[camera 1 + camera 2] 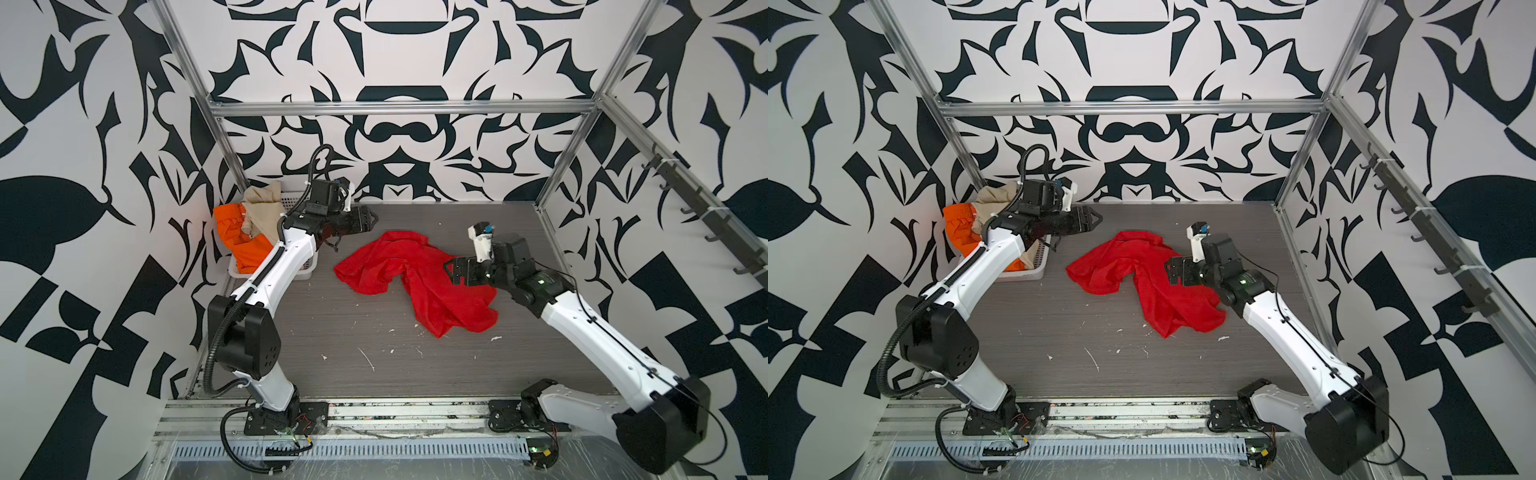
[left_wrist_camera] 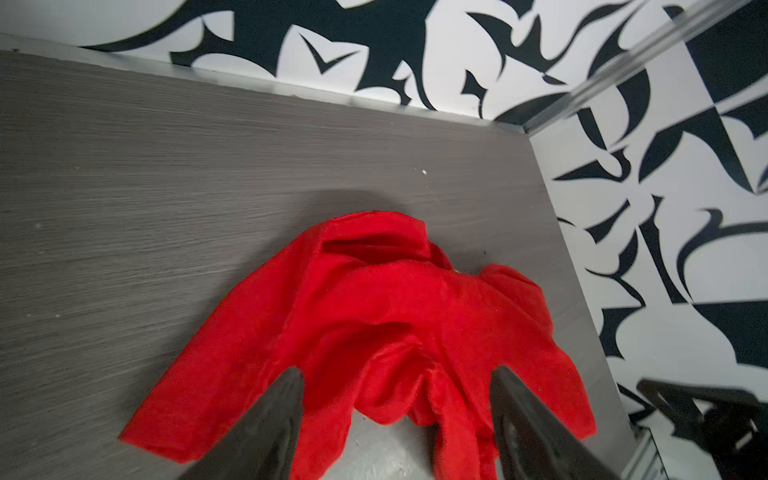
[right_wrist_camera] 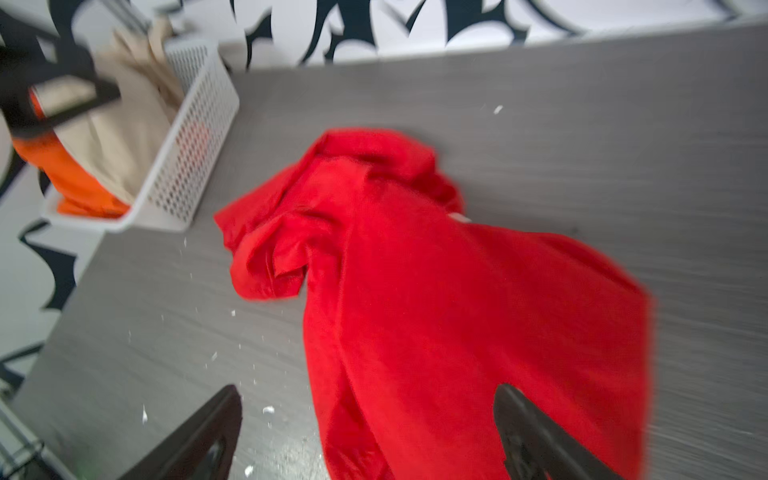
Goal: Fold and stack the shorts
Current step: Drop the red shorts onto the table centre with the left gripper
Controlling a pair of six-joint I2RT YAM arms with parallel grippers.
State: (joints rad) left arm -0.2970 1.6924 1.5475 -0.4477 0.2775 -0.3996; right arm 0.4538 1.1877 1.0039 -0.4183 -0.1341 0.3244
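Plainly, the red shorts (image 1: 419,286) are seen crumpled on the tabletop (image 1: 332,328), ahead of and below the left end effector (image 1: 363,218) and partly beneath the right end effector (image 1: 453,270); both are held wide open with nothing gripped. The fabric is judged light, limp and prone to bunching, so it is best pinched at a hem or waistband edge, not mid-fold. The beige shorts (image 1: 262,208) and orange shorts (image 1: 232,232) are seen heaped in the basket (image 3: 195,137) behind the left end effector.

Left arm (image 1: 291,255), right arm (image 1: 582,322): white link shells, black joint housings. Left claw (image 1: 373,218), right claw (image 1: 449,272): black. Black corrugated conduit (image 1: 211,353) on left.
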